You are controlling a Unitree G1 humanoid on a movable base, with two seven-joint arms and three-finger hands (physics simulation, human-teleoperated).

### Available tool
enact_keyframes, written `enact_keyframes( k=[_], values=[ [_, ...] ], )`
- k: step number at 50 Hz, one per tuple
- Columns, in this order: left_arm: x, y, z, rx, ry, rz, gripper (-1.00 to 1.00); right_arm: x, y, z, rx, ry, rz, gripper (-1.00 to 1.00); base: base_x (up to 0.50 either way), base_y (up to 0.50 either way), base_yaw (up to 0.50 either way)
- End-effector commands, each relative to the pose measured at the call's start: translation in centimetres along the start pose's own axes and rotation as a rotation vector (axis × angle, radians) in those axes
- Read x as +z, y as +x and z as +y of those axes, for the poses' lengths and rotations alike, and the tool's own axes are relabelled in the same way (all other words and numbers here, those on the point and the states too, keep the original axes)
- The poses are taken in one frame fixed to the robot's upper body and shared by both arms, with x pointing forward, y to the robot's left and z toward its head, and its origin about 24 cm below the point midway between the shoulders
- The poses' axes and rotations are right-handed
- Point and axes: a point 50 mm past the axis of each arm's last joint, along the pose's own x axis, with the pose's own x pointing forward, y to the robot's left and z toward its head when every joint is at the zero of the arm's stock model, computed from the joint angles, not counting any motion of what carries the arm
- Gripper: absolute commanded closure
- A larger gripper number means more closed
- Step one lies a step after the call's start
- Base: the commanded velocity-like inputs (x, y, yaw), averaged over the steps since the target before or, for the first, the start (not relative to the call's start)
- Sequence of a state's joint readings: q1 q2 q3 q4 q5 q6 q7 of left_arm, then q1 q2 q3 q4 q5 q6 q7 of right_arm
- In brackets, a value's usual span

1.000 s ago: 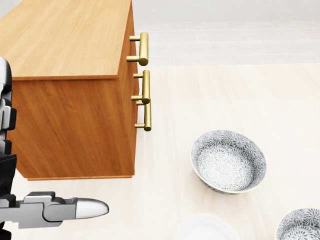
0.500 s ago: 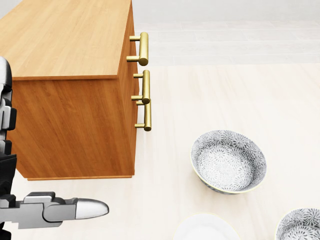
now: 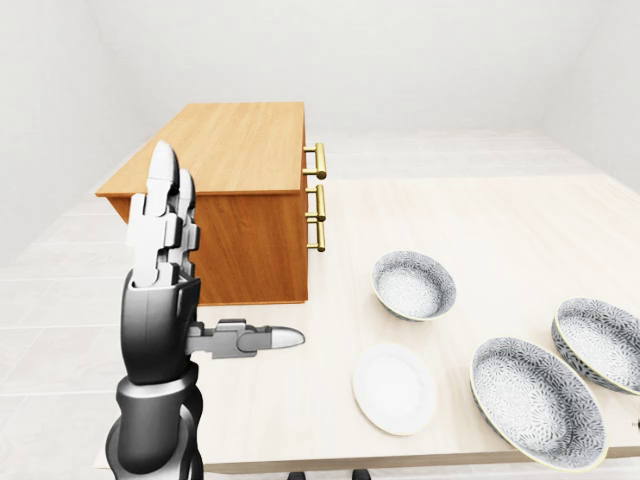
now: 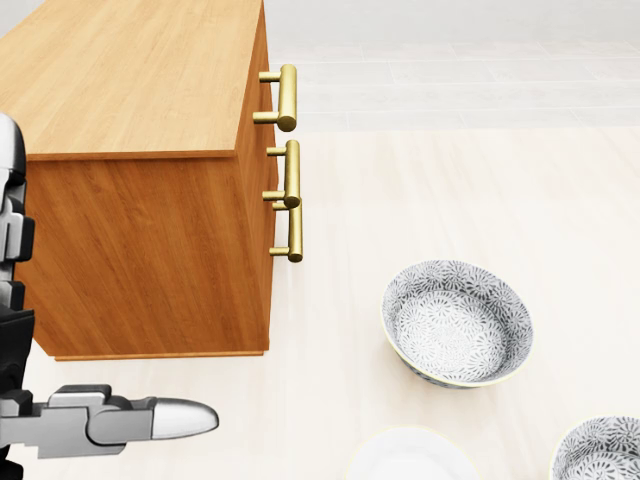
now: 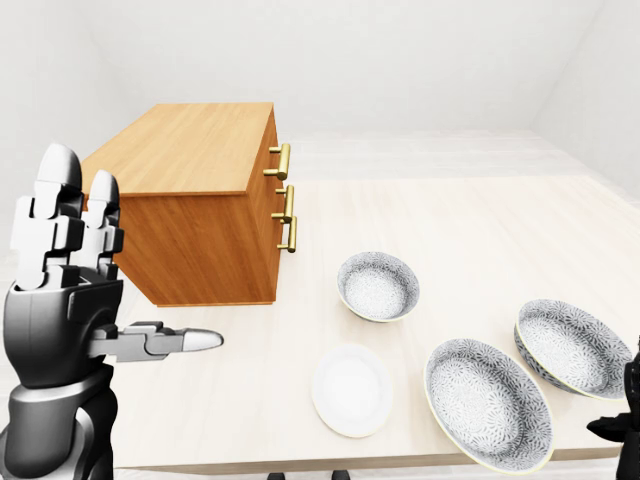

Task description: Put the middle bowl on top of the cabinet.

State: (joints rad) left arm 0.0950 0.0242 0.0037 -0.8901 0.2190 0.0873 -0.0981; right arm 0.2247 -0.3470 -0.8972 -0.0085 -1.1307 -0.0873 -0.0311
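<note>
Three grey patterned bowls stand on the pale table (image 3: 520, 225). A small deep bowl (image 3: 414, 284) is on the left, a wide bowl (image 3: 537, 400) is in the middle near the table's lower edge, and a third bowl (image 3: 600, 343) is on the right. The wooden cabinet (image 3: 235, 150) with brass handles (image 3: 318, 195) stands at the table's left, its top bare. My left hand (image 3: 220, 255) is raised at the lower left, open, fingers up and thumb pointing right, holding nothing. Only a dark sliver of my right hand (image 5: 625, 420) shows at the lower right edge.
A white plate (image 3: 394, 388) lies near the table's lower edge, between the wide bowl and my left hand. The cabinet's handles face right, towards the bowls. Pale floor and white walls surround the table.
</note>
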Motion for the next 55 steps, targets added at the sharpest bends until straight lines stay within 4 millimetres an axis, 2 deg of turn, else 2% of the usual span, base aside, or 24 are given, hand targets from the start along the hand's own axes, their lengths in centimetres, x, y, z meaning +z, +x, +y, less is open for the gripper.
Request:
enact_keyframes(
  k=[1,8,11,15,25,32,37,40,47,51,55],
  values=[
    [0.1,0.0,0.5,0.056,0.008,-0.002,-1.00,3.5,0.0,1.4,-0.110,-0.276,-0.189,-1.00,0.00,0.00,0.00],
    [0.1,-0.1,0.5,0.053,0.010,-0.002,-1.00,4.1,0.0,2.8,-0.110,-0.340,-0.254,-1.00,0.00,0.00,0.00],
    [-0.1,0.0,0.4,0.047,0.008,0.006,-1.00,4.0,0.0,4.1,-0.110,-0.434,-0.309,-1.00,0.00,0.00,0.00],
    [-0.1,-0.1,0.3,0.045,0.007,0.008,-1.00,4.0,0.1,5.5,-0.096,-0.468,-0.358,-1.00,0.00,0.00,0.00],
    [-0.1,-0.1,0.3,0.043,0.010,0.010,-1.00,4.7,0.7,7.0,-0.079,-0.501,-0.412,-1.00,0.00,0.00,0.00],
    [-0.2,-0.1,0.2,0.042,0.009,0.015,-1.00,4.2,0.9,7.7,-0.043,-0.529,-0.393,-1.00,0.00,0.00,0.00],
    [-0.1,-0.1,0.2,0.042,0.009,0.013,-1.00,3.9,1.1,9.1,0.030,-0.544,-0.379,-1.00,0.00,0.00,0.00],
    [-0.3,-0.1,0.2,0.043,0.009,0.017,-1.00,3.2,1.0,10.6,0.117,-0.557,-0.353,-1.00,0.00,0.00,0.00],
    [-0.2,0.0,0.2,0.039,0.012,0.012,-1.00,2.5,1.0,11.2,0.170,-0.578,-0.327,-1.00,0.00,0.00,0.00],
    [-0.1,-0.1,0.1,0.034,0.014,0.012,-1.00,2.1,0.5,12.5,0.249,-0.587,-0.296,-1.00,0.00,0.00,0.00],
    [-0.3,-0.1,0.1,0.034,0.012,0.018,-1.00,1.2,0.4,12.9,0.299,-0.592,-0.263,-1.00,0.00,0.00,0.00]
  ],
)
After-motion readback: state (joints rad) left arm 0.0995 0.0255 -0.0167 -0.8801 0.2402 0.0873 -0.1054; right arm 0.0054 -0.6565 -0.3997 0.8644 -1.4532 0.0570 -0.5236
